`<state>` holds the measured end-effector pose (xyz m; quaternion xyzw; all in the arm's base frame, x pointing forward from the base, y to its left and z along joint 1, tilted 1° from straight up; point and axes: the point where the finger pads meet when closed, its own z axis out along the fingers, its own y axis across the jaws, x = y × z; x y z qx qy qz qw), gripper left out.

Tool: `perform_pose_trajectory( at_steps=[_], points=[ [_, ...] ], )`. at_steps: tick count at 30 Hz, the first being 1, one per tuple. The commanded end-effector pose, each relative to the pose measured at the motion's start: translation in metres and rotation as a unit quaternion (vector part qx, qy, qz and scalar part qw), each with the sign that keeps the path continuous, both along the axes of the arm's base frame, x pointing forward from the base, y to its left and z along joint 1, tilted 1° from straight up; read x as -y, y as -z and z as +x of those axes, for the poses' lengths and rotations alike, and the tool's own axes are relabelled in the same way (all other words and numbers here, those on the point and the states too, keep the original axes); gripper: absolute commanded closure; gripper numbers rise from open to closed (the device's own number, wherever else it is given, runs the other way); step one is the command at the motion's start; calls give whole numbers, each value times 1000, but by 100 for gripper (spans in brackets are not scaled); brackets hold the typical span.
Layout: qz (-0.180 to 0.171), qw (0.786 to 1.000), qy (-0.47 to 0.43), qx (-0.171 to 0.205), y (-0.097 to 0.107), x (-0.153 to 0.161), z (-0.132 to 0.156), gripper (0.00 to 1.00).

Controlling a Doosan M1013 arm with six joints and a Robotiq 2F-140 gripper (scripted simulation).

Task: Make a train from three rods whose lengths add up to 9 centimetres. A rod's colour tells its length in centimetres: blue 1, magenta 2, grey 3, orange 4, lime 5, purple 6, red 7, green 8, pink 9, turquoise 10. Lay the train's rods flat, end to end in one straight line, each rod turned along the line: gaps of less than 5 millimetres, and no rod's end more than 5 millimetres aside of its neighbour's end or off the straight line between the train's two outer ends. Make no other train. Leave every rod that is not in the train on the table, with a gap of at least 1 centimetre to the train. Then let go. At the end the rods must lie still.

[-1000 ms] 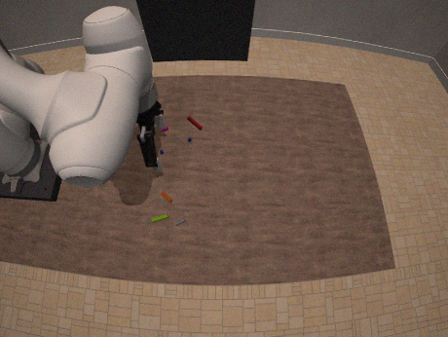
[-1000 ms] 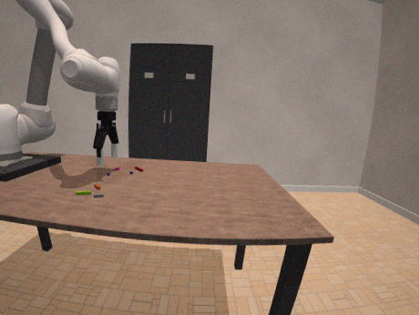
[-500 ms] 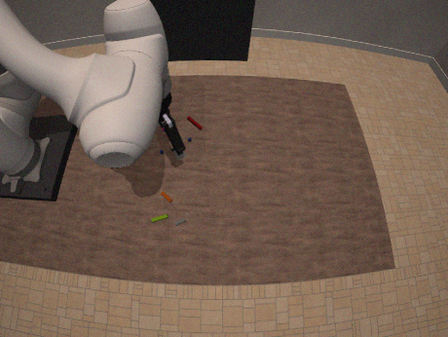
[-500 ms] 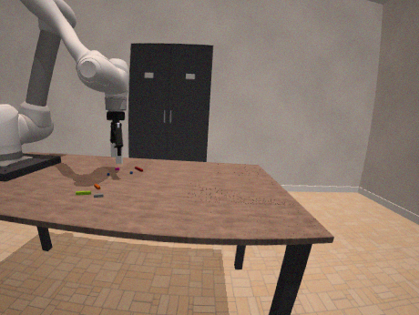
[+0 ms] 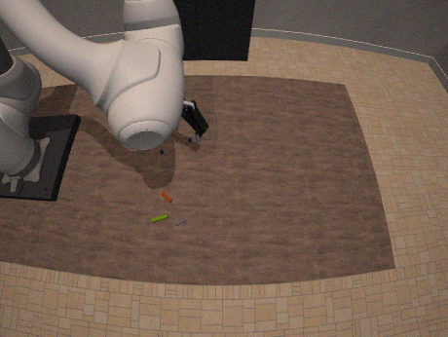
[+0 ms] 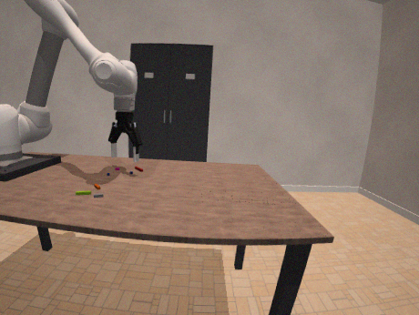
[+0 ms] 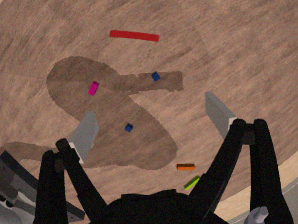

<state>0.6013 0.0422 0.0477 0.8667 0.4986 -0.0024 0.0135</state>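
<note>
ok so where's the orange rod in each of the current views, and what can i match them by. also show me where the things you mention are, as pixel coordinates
Top: the orange rod (image 5: 167,197) (image 6: 97,187) (image 7: 185,167) lies left of centre, below the arm's shadow.
Exterior: left part of the table, just above the lime rod.
Wrist: lower right, between the fingers' linkages, near the right one.
Shared landmark: the lime rod (image 5: 160,218) (image 6: 83,193) (image 7: 192,183), close by it in all three.
</note>
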Motion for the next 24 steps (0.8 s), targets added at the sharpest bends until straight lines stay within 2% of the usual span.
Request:
perform_pose_trajectory(
  at_steps=[1,7,11,24],
  points=[
    [5,996,-83,-3,0,-8,9,0],
    [4,981,-192,-5,1,-20,20,0],
    [4,976,-219,-6,1,-23,23,0],
    [4,974,-226,-6,1,-24,23,0]
  ],
)
